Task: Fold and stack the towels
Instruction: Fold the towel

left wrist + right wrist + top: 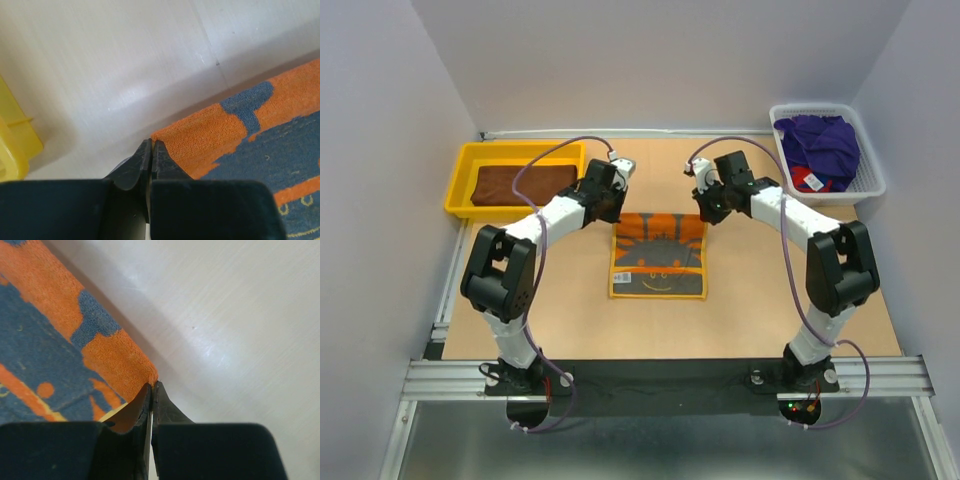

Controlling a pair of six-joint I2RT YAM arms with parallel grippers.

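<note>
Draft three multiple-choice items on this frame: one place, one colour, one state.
1. Where does the brown towel lie?
A in the yellow tray
B on the floor
C over an arm

2. What colour tops the heap in the white basket?
A green
B purple
C white

3. How is the left pincer?
A wide open
B shut on the orange towel at a corner
C holding a cup

1 A: the top view shows it lying inside the tray.
2 B: the purple towel lies uppermost there.
3 B: the left wrist view shows the fingers closed with the orange corner at their tips.
</note>
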